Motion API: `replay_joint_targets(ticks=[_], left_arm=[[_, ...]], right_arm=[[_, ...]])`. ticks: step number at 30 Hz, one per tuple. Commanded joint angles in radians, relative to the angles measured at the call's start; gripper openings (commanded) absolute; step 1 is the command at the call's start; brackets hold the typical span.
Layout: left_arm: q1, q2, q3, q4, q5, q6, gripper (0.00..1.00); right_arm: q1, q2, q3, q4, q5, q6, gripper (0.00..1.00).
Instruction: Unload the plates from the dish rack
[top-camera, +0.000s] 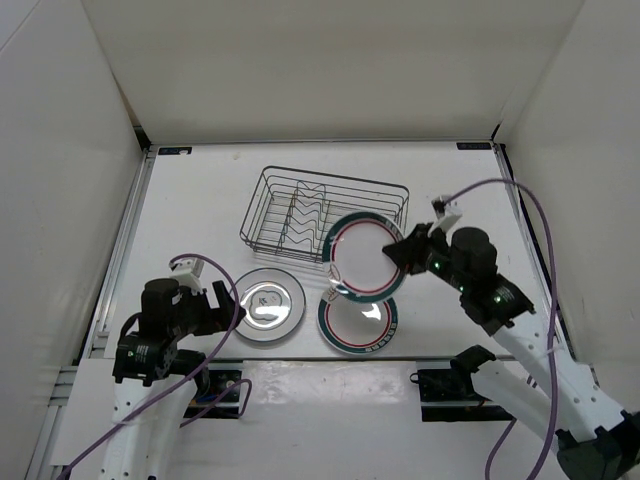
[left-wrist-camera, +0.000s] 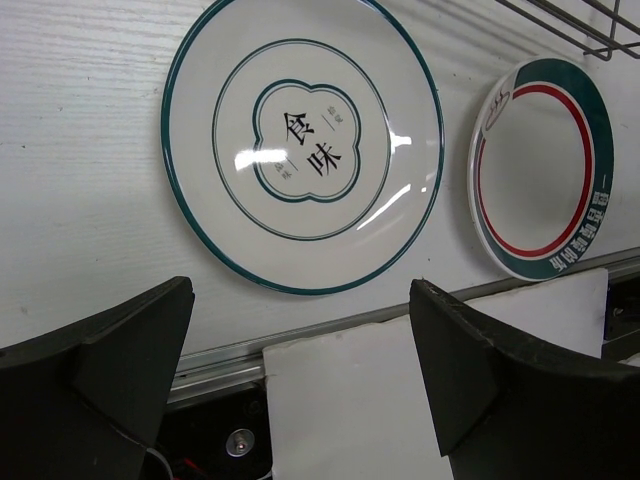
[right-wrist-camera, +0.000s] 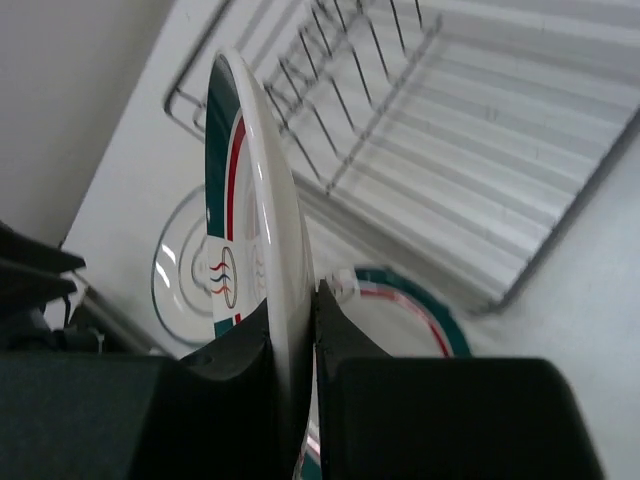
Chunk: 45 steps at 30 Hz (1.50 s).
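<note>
Teal-banded and red-ringed, the held plate (top-camera: 360, 262) is hanging above the table (top-camera: 200, 200), close to the near right corner of the rack (top-camera: 300, 215). The right claw (top-camera: 398, 250) is gripping it by its right edge. The wrist view is showing the fingers (right-wrist-camera: 240, 370) nearly closed, pressing on either face of the rim, with the plate standing almost on edge between them and its patterned face turned to the left. A second plate (top-camera: 358, 322) with the same teal band and red ring is lying flat on the table, nearer the arms, and from above the held plate's lower edge is overlapping its far edge. A third plate (top-camera: 270, 303), white with thin teal rings and dark characters at its centre, is lying flat just to the left of the second, a narrow gap showing between them. The left claw (top-camera: 225, 305) is sitting low beside the third plate's left edge, pointing toward it, its jaws spread wide and holding nothing.
</note>
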<state>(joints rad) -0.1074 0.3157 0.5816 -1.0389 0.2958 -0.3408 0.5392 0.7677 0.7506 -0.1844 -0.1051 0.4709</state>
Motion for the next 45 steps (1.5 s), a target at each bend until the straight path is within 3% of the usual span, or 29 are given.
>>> replay_joint_targets(ticks=[1, 9, 24, 28, 32, 38, 45], left_arm=[[0.005, 0.017, -0.002, 0.023, 0.023, 0.010, 1.00], [0.003, 0.040, 0.001, 0.020, 0.020, 0.011, 1.00], [0.003, 0.074, 0.000, 0.017, -0.004, 0.006, 1.00], [0.009, 0.069, -0.002, 0.019, -0.004, 0.006, 1.00], [0.011, 0.069, -0.002, 0.016, -0.003, 0.006, 1.00], [0.011, 0.069, -0.003, 0.019, 0.002, 0.008, 1.00], [0.009, 0.063, -0.003, 0.025, 0.005, 0.008, 1.00]], right_arm=[[0.002, -0.102, -0.144, -0.052, -0.061, 0.175, 0.00], [0.002, -0.280, -0.472, 0.100, -0.062, 0.307, 0.00], [0.002, -0.248, -0.658, 0.174, 0.022, 0.465, 0.01], [0.001, -0.226, -0.691, 0.207, 0.012, 0.491, 0.19], [0.002, -0.226, -0.677, 0.125, 0.024, 0.494, 0.45], [0.005, -0.219, -0.570, -0.081, 0.090, 0.393, 0.55], [0.002, -0.142, -0.379, -0.253, 0.180, 0.184, 0.56]])
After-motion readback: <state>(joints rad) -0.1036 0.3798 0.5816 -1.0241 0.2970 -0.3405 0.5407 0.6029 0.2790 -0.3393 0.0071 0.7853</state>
